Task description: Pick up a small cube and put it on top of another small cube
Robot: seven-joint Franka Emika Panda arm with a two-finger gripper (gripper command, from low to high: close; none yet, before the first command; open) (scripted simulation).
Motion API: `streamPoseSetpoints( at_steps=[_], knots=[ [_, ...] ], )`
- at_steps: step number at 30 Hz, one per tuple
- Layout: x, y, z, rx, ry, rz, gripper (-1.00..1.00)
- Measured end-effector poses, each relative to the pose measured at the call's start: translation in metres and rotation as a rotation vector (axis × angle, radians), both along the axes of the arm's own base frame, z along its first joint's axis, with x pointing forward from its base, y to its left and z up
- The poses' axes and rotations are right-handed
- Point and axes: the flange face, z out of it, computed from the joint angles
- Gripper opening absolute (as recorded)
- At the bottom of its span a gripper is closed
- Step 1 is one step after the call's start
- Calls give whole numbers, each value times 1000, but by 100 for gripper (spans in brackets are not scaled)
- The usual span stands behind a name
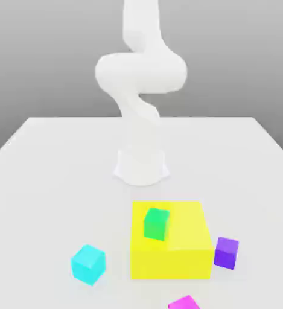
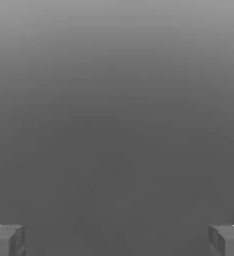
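A small green cube [image 1: 156,223] rests on top of a big yellow block [image 1: 180,241] in front of the arm's base. On the table to the exterior view's left of the block sits a cyan cube [image 1: 87,264], and a purple cube [image 1: 226,252] stands at the block's right. A magenta cube [image 1: 184,303] is cut off by the near edge of the picture. In the hand view my gripper [image 2: 117,240] is open, its fingertips [image 2: 6,240] far apart with only grey background between them. The exterior view does not show the gripper; the arm rises out of the picture.
The white arm's base [image 1: 141,166] stands mid-table behind the yellow block. The white table [image 1: 47,181] spreads to both sides.
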Motion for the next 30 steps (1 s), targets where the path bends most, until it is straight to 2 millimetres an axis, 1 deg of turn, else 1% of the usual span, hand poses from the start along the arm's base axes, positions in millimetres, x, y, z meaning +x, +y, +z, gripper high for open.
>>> streamPoseSetpoints(
  at_steps=[2, 5, 8, 11, 13, 16, 20, 22, 24, 28, 29, 30],
  knots=[
    [25, -10, -41, 13, 66, -37, 0],
    [53, -25, -102, 34, 159, -92, 0],
    [71, -41, -165, 55, 251, -146, 0],
    [80, -57, -229, 78, 343, -201, 0],
    [80, -67, -271, 94, 404, -238, 0],
    [73, -80, -334, 119, 494, -294, 0],
    [49, -98, -414, 157, 615, -378, 0],
    [33, -101, -451, 173, 675, -411, 0],
    [28, -102, -478, 179, 697, -421, 0],
    [25, -102, -523, 180, 704, -425, 0],
    [25, -101, -531, 180, 704, -425, -100],
    [25, -101, -531, 180, 704, -425, -100]
  ],
)
